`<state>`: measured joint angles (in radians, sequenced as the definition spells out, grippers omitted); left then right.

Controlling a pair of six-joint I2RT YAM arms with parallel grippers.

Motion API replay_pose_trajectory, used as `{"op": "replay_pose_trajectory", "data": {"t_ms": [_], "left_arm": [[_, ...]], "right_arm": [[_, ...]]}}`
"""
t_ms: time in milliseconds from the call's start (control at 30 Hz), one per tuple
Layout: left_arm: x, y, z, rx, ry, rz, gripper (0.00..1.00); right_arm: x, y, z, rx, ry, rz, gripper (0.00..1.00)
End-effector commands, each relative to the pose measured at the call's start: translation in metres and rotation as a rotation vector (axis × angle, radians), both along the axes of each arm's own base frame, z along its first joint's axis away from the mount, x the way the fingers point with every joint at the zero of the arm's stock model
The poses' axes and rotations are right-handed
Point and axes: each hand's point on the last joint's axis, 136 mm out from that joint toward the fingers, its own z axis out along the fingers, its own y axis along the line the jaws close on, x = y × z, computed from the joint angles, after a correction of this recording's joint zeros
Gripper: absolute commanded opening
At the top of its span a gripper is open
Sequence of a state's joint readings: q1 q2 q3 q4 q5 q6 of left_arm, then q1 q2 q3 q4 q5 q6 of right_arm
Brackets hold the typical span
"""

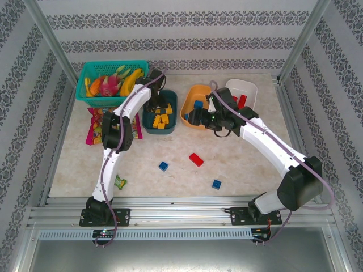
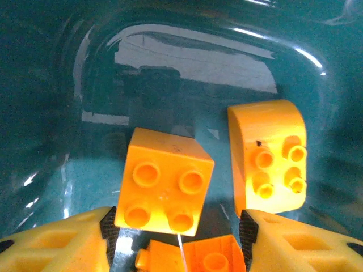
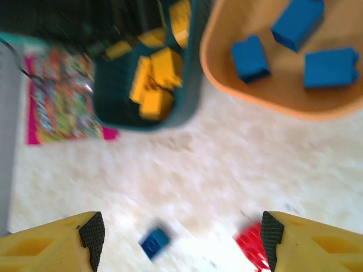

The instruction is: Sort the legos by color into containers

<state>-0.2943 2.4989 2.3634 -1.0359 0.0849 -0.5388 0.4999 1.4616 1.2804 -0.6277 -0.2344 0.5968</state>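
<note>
The left gripper point(image 2: 177, 229) hangs inside the dark teal tub point(image 2: 170, 68), at the upper middle of the overhead view. Its jaws are partly open and hold nothing. In the left wrist view a square orange brick point(image 2: 164, 188) lies on the tub floor between the fingertips, with a clear gap on its right side. A rounded orange brick point(image 2: 269, 156) lies at the right of the frame, and another orange brick point(image 2: 212, 258) sits at the bottom edge.

The right gripper point(image 3: 178, 232) is wide open and empty above the front part of the orange tub. In its wrist view, which is blurred, a blue brick point(image 3: 154, 242) sits at the lower middle and a red brick point(image 3: 252, 249) at the lower right, beside the right finger.

The orange tub point(image 3: 272, 105) at the upper right of that view holds three blue bricks point(image 3: 249, 58). In the overhead view, the white tub point(image 1: 248, 88) stands just right of the orange one, with red bricks point(image 1: 241, 101) in it. A second loose blue brick point(image 1: 216, 183) lies on the table in the lower middle of the frame.
</note>
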Motion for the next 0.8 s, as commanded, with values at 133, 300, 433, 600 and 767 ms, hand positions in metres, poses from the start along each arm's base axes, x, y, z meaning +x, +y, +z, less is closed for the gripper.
{"op": "replay_pose_trajectory", "data": {"t_ms": [133, 300, 433, 600, 767], "left_arm": [[-0.023, -0.014, 0.129, -0.150, -0.196, -0.003, 0.67], [-0.082, -0.017, 0.165, -0.247, -0.250, 0.003, 0.70], [-0.141, -0.008, 0.167, -0.300, -0.249, 0.026, 0.71], [-0.215, -0.002, 0.154, -0.340, -0.220, -0.001, 0.73], [-0.272, -0.015, 0.144, -0.490, -0.207, -0.098, 0.75]], "right_arm": [[-0.062, -0.016, -0.069, -0.393, 0.129, 0.372, 0.75], [-0.064, 0.000, -0.094, -0.422, 0.172, 0.495, 0.76], [-0.065, 0.007, -0.118, -0.479, 0.226, 0.556, 0.77], [-0.068, 0.003, -0.143, -0.524, 0.306, 0.555, 0.75], [-0.071, 0.006, -0.158, -0.535, 0.342, 0.567, 0.71]]}}
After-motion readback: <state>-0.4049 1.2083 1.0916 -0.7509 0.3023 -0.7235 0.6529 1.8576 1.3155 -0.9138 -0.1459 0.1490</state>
